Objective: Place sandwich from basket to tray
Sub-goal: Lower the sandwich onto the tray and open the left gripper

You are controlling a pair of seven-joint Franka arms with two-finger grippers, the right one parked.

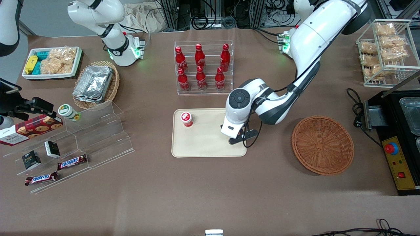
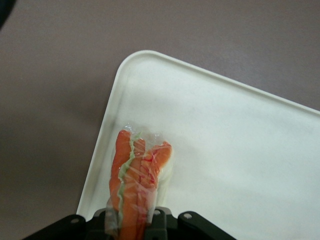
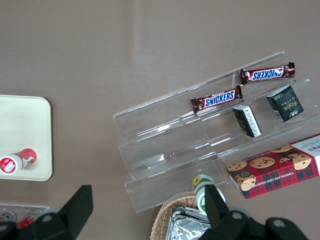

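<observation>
My gripper (image 1: 233,131) hangs over the beige tray (image 1: 203,147), near the tray's end toward the working arm. In the left wrist view the gripper (image 2: 133,221) is shut on the sandwich (image 2: 136,172), a clear-wrapped wedge showing its orange-red and green filling edge. The sandwich points down at the tray (image 2: 240,150) close to a rounded corner, and I cannot tell whether its tip touches the tray. In the front view the sandwich is hidden under the wrist. The orange-brown wicker basket (image 1: 323,144) lies beside the tray toward the working arm's end, with nothing in it.
A small red-and-white cup (image 1: 187,119) stands on the tray. A clear rack of red bottles (image 1: 203,67) stands farther from the front camera than the tray. A clear stepped shelf (image 1: 95,137) with snacks lies toward the parked arm's end. A black machine (image 1: 398,137) is near the basket.
</observation>
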